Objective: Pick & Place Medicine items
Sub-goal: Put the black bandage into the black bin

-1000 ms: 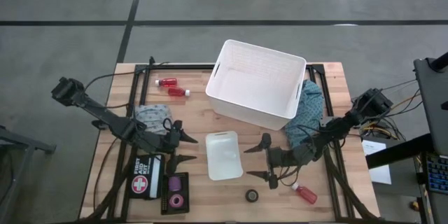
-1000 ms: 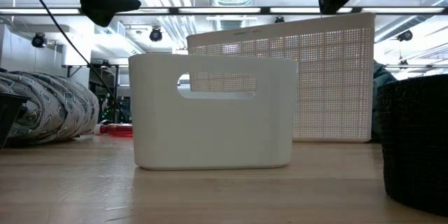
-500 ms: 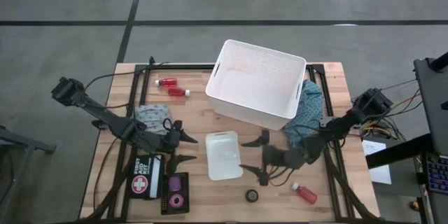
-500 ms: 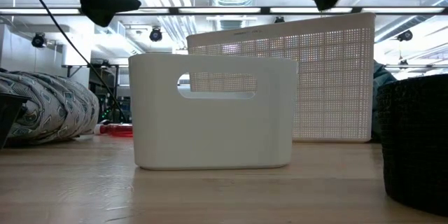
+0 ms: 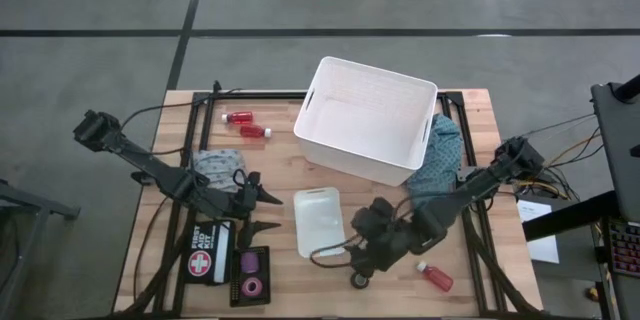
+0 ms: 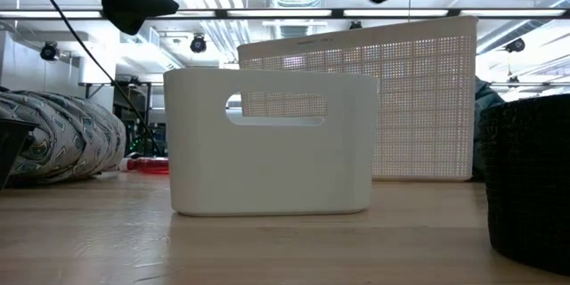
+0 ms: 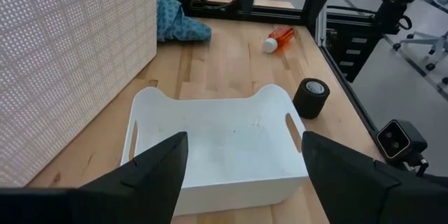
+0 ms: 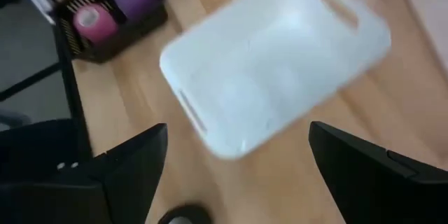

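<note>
Overhead, the right gripper (image 5: 338, 256) hangs with fingers spread wide and nothing held, just beside the near corner of a small white plastic bin with handle slots (image 5: 318, 221) on the wooden bench (image 5: 280, 155). A dark tape roll (image 5: 358, 279) lies just beside it, and a red bottle with a white cap (image 5: 435, 277) a little beyond. The left gripper (image 5: 262, 210), partly open and empty, waits on the bin's other side, near a black tray (image 5: 250, 275) holding pink tape rolls (image 5: 250, 286). Two more red bottles (image 5: 248, 124) lie close together, past a large white perforated basket (image 5: 366, 119).

From bench height, the small bin hides part of the basket (image 6: 427, 98).

The left wrist camera shows the bin (image 7: 217, 143) between its fingers (image 7: 150, 171), the dark roll (image 7: 311, 96) beside it.

The right wrist camera shows the bin (image 8: 273, 63) ahead and the tray's rolls (image 8: 87, 17).
</note>
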